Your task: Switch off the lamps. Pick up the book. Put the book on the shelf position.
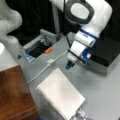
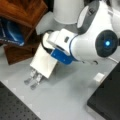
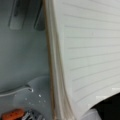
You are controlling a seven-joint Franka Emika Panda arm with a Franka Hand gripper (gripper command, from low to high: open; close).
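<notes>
Grey tabletop (image 1: pixel 100 87) carries the book (image 1: pixel 61 93), propped up and tilted just beside the brown shelf position (image 1: pixel 13 95). We judge it light, thin and floppy, its cover slick, so the stiffer page edge (image 3: pixel 56 75) is the place to take hold. Our gripper (image 1: pixel 70 62) hangs above its far corner; whether it is parted or closed we cannot tell.

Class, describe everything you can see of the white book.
The book is large, thin and white, with faint ruled lines across its open page and a stack of page edges along one side. It looks like paper. It is open, propped tilted on a metal stand on the grey table. The gripper hangs near it, not touching.
</notes>
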